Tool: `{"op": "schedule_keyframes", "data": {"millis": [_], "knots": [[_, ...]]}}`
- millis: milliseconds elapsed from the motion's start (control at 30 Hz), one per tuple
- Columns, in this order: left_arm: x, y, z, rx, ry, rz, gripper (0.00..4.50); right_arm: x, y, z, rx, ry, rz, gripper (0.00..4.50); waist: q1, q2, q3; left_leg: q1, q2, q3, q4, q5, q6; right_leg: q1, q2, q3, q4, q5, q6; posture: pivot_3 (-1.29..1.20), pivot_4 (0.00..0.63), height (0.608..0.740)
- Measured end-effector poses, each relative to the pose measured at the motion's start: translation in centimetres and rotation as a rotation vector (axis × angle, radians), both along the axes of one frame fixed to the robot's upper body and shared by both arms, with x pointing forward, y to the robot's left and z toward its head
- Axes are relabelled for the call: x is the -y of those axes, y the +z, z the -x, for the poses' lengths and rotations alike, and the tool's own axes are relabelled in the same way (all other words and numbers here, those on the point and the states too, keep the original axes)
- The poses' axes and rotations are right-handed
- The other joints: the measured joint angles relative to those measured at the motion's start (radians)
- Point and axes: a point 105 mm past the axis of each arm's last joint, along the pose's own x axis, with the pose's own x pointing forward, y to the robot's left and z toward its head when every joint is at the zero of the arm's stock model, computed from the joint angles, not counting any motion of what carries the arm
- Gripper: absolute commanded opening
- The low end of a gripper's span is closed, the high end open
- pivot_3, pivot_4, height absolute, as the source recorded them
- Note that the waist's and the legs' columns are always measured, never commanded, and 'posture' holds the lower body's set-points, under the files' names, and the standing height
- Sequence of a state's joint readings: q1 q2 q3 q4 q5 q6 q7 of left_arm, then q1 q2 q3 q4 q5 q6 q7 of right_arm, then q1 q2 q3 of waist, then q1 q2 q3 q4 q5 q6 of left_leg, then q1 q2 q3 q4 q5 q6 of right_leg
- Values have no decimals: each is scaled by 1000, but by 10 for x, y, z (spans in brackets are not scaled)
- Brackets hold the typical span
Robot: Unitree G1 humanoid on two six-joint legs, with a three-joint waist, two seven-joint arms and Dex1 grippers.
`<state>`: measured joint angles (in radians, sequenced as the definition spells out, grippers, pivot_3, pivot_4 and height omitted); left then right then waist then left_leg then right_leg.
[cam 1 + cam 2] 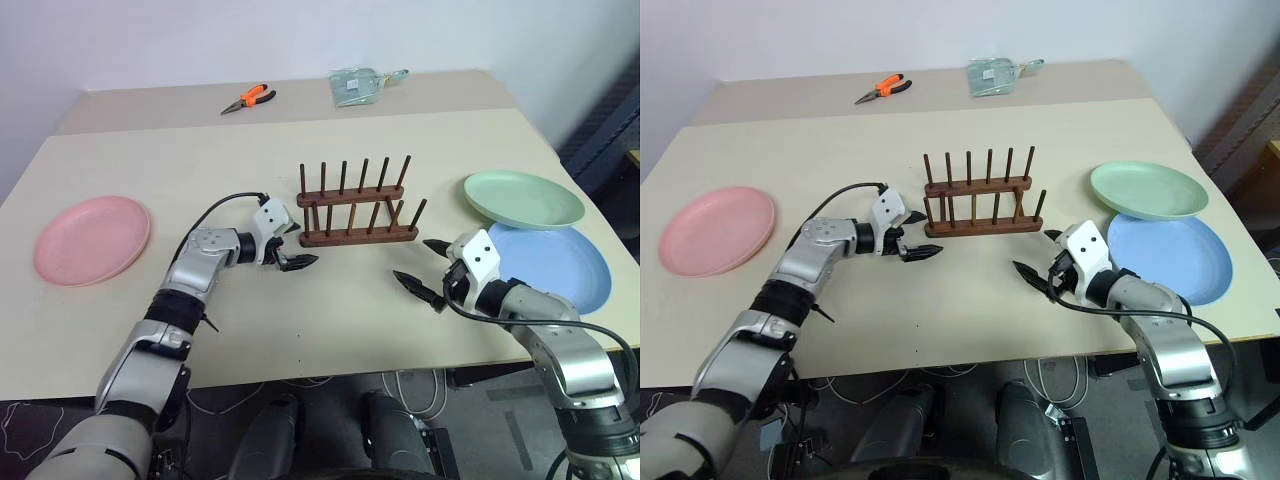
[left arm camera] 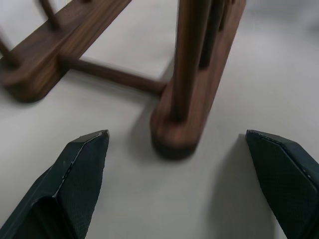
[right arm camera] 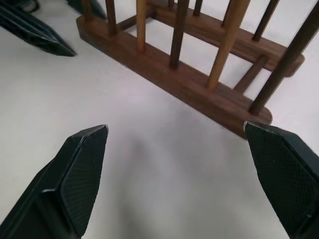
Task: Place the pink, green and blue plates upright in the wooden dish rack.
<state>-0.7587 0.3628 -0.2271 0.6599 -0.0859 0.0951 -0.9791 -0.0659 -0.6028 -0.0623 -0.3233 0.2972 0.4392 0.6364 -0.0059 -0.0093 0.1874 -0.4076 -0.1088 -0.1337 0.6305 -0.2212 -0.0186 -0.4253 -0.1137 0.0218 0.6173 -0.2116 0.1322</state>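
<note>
The wooden dish rack [image 1: 358, 215] stands empty at the table's middle, its pegs upright. At the far left the pink plate [image 1: 92, 238] lies flat. On the right, the green plate [image 1: 522, 198] rests flat with its near rim over the far edge of the blue plate [image 1: 555, 265]. My left gripper [image 1: 295, 248] is open just off the rack's left end, and the left wrist view shows that end bar [image 2: 174, 124] between its fingers without touching them. My right gripper [image 1: 412, 260] is open and empty, in front of the rack's right end and left of the blue plate.
Orange-handled pliers [image 1: 248, 98] and a pale green packet [image 1: 355, 85] lie at the back of the table [image 1: 200, 160]. The table's front edge runs just below both arms. A black cable loops over the left wrist.
</note>
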Motion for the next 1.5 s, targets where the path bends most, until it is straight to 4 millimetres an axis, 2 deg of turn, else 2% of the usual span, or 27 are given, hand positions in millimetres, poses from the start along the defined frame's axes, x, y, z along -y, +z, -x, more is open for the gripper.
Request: {"op": "schedule_keyframes", "data": {"millis": [33, 167, 200, 367, 500, 567, 633, 667, 800, 833, 933, 1033, 1100, 1133, 1167, 1200, 1333, 1433, 1500], "knots": [[3, 0, -1, 2, -10, 1, 3213, -2, 1, 2, 3, 0, -1, 4500, 0, 0, 0, 0, 0, 0, 0, 0, 0, 0, 0, 0, 0, 0, 0, 0, 150, 732], [12, -1, 0, 7, -55, 16, 1108, -5, 4, 7, 19, -9, 0, 4500, -3, 0, 0, 0, 0, 0, 0, 0, 0, 0, 0, 0, 0, 0, 0, 0, 150, 732], [14, 0, 0, 18, -55, 25, 779, -5, 4, 7, 16, -13, 1, 4500, -5, 0, 0, 0, 0, 0, 0, 0, 0, 0, 0, 0, 0, 0, 0, 0, 150, 732], [11, -4, 14, 49, -90, 10, 779, -3, 1, 6, 7, -17, 8, 4500, -8, 0, 0, 1, 0, 0, 0, 0, 0, 0, 0, 0, 1, 0, 0, 0, 150, 732], [-6, -8, 41, 64, -147, -26, 779, 2, 1, 7, 0, -15, 31, 4500, -11, 0, -1, 1, 1, 0, -1, 0, 0, 0, 1, 1, 1, 0, 0, 0, 150, 732], [-14, -9, 56, 47, -175, -42, 779, 12, -2, 9, -16, -25, 56, 4500, -7, 0, -1, 1, 1, 0, -1, 0, 0, 0, 0, 1, 1, 0, 0, 0, 150, 732], [-21, -9, 67, 20, -189, -58, 1836, 22, -4, 11, -28, -41, 77, 4500, -6, 0, -1, 1, 1, 0, 0, 0, 0, 0, 0, 1, 1, 0, 0, 0, 150, 732], [-24, -10, 69, 11, -187, -69, 2202, 26, -5, 11, -34, -46, 85, 4500, -5, 0, -1, 1, 1, 0, 0, 0, 0, 0, 0, 1, 1, 0, 0, 0, 150, 732], [-33, -6, 67, 12, -142, -101, 4167, 37, -8, 13, -52, -57, 118, 4500, -6, 0, -1, 1, 1, 0, -1, 0, 0, 0, 0, 1, 1, 0, 0, 0, 150, 732], [-34, -6, 66, 14, -123, -103, 4167, 37, -9, 14, -58, -53, 122, 4500, -7, 0, -1, 1, 1, 0, -1, 0, 0, 0, 0, 1, 1, 0, 0, 0, 150, 732], [-45, -6, 67, 6, -73, -114, 4231, 37, -10, 17, -73, -27, 135, 3677, -10, 0, -1, 2, 1, 0, -1, 0, 0, 0, 1, 1, 1, 0, 0, 0, 150, 732], [-67, -8, 80, -60, -1, -103, 3303, 32, -15, 23, -95, 7, 133, 2071, -16, 1, -1, 2, 2, 0, -2, 0, 0, 0, 1, 1, 2, -1, -1, 0, 150, 732], [-80, -8, 93, -108, 34, -99, 2418, 26, -18, 27, -105, 32, 132, 1072, -15, 1, -1, 2, 2, 0, -2, 0, 0, 0, 1, 1, 2, -1, -1, 0, 150, 732], [-81, -9, 100, -129, 37, -95, 1778, 23, -19, 28, -109, 42, 132, 415, -13, 1, -1, 2, 2, 0, -2, 0, 0, 0, 1, 1, 2, -1, -2, 0, 150, 732], [-79, -9, 106, -147, 32, -79, 1463, 19, -22, 29, -115, 53, 127, 72, -9, 1, -1, 2, 2, 0, -2, 0, 0, 1, 1, 1, 1, -2, -3, 0, 150, 732], [-74, -10, 112, -163, 26, -63, 868, 16, -24, 29, -119, 63, 125, 0, -6, 1, -1, 2, 2, 0, -1, 0, 0, 1, 0, 1, 0, -2, -3, 0, 150, 732], [-39, -15, 121, -179, 0, 9, 868, 1, -32, 26, -117, 89, 141, 0, 11, 2, -2, 1, 1, 1, 0, -1, 1, 2, 0, 1, -2, -2, -3, 0, 150, 732], [-14, -18, 115, -148, 28, 61, 868, -7, -33, 14, -87, 81, 173, 0, 19, 1, -2, 1, 1, 0, 0, -1, 1, 2, 0, 1, -1, -1, -2, 0, 150, 732], [-4, -19, 105, -117, 78, 88, 868, -12, -33, 5, -60, 63, 183, 0, 19, 2, -3, 2, 0, 0, 0, -1, 1, 2, 0, 1, -2, -1, -2, 0, 150, 732]]}}
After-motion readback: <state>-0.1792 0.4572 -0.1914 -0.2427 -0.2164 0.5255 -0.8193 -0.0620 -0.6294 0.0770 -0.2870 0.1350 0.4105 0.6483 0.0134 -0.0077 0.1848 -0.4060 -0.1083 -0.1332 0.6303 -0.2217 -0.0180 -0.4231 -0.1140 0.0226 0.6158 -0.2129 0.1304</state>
